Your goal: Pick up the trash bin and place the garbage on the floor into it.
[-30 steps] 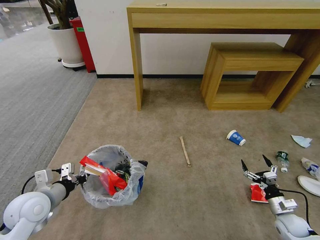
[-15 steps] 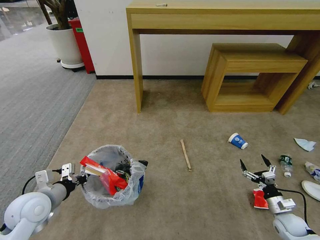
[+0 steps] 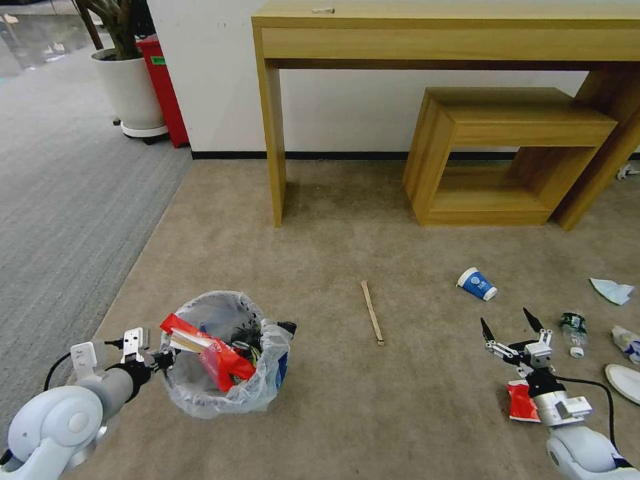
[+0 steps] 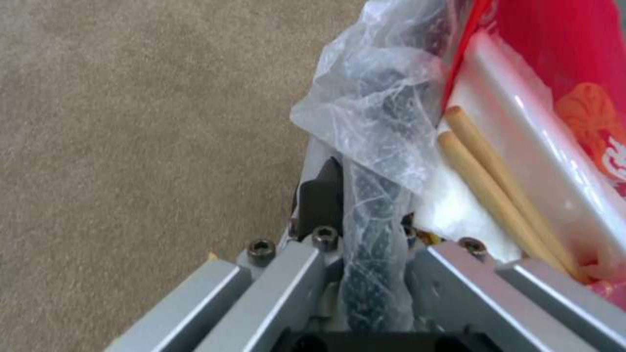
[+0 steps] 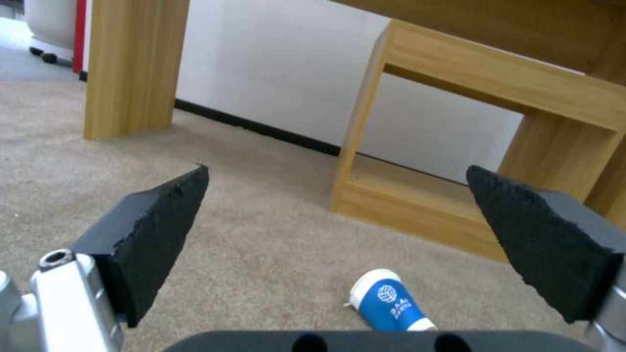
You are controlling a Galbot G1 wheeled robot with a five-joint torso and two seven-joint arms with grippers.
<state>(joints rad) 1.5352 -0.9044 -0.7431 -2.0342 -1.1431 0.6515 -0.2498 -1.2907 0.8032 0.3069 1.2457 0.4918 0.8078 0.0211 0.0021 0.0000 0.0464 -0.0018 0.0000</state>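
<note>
While we look down from the head view, our left gripper [image 3: 162,360] is clenched on the rim of the bin [image 3: 223,353], which sits on the beige floor [image 3: 347,400] near the grey carpet [image 3: 60,200]. Red wrappers [image 3: 223,360] poke out of its clear liner. Our right gripper [image 3: 510,325] hangs low with jaws released and holding nothing — a red wrapper [image 3: 523,402] lies under its wrist. Ahead lie a stick [image 3: 372,312], a cup [image 3: 477,284] on its side, a bottle [image 3: 573,328], a mask [image 3: 612,291] and a slipper [image 3: 625,381].

From the left wrist view, the jaws grasp the bin's rim [image 4: 375,234] through the crinkly bag [image 4: 371,107]; two sticks [image 4: 496,186] and red packaging [image 4: 574,73] rest just inside.

From the right wrist view, the two black fingers [image 5: 153,234] stand wide apart — between them, farther off, the cup [image 5: 388,300] lies on the floor [image 5: 261,244] before a low wooden stand [image 5: 469,146].
</note>
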